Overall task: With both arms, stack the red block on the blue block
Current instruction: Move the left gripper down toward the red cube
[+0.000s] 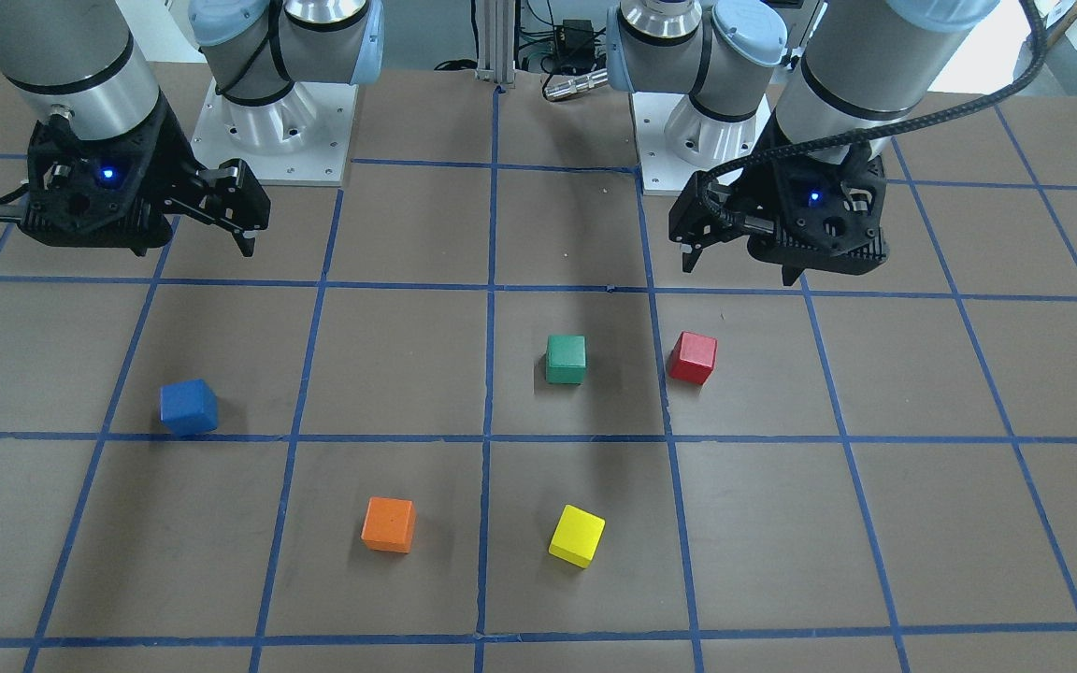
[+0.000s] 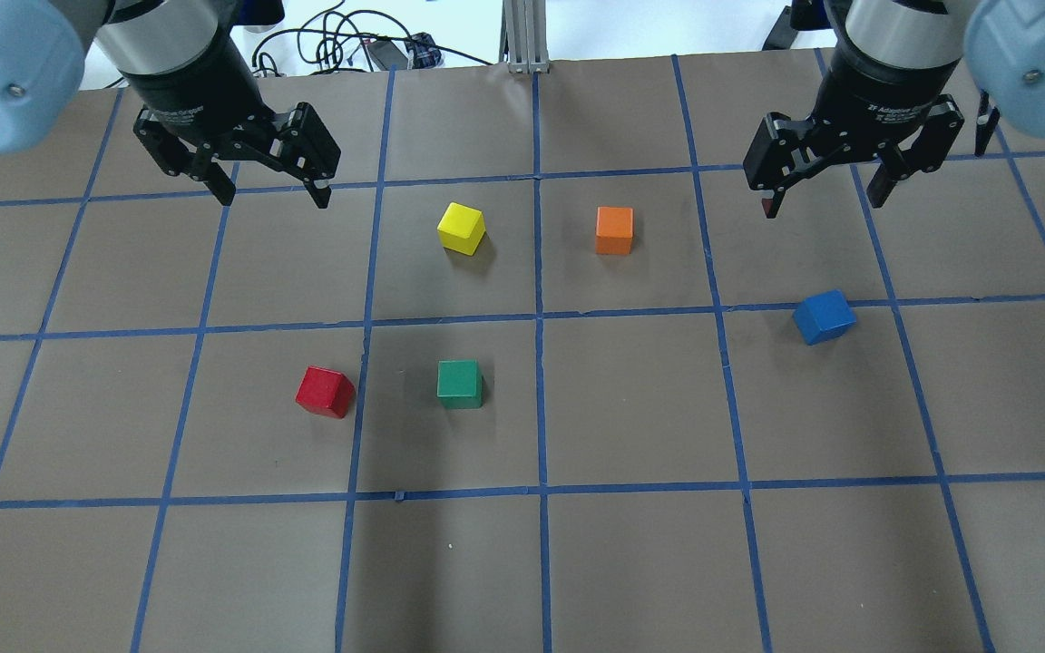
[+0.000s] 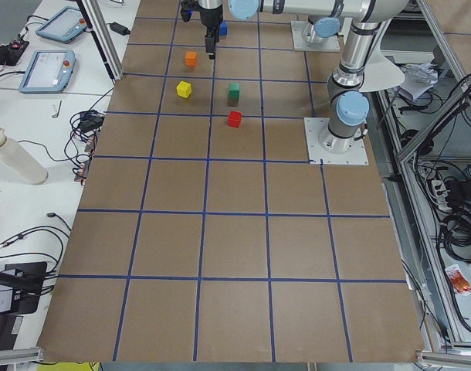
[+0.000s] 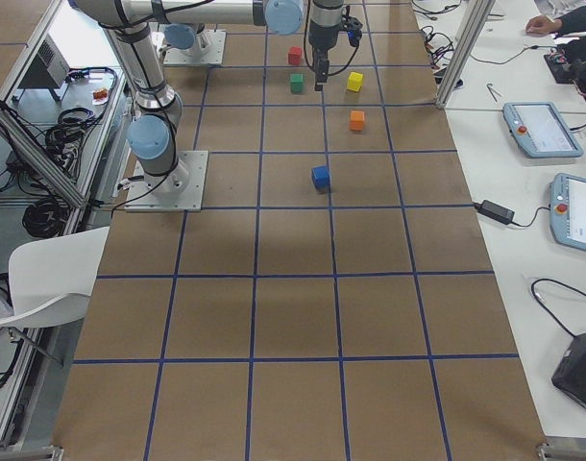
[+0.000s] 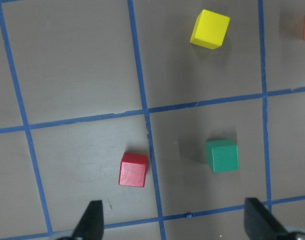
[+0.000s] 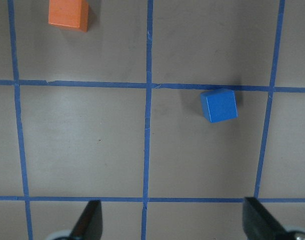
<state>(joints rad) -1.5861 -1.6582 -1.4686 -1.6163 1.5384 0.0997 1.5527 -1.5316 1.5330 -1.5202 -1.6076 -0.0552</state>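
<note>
The red block (image 2: 325, 392) lies on the table on my left side, next to a blue tape line; it also shows in the left wrist view (image 5: 133, 170). The blue block (image 2: 824, 316) lies on my right side and shows in the right wrist view (image 6: 219, 105). My left gripper (image 2: 273, 195) is open and empty, above the table and farther out than the red block. My right gripper (image 2: 822, 204) is open and empty, high above the table near the blue block. Both blocks stand alone and untouched.
A green block (image 2: 460, 384) sits just right of the red block. A yellow block (image 2: 462, 228) and an orange block (image 2: 614, 230) lie farther out near the middle. The brown table (image 2: 631, 562) carries a blue tape grid.
</note>
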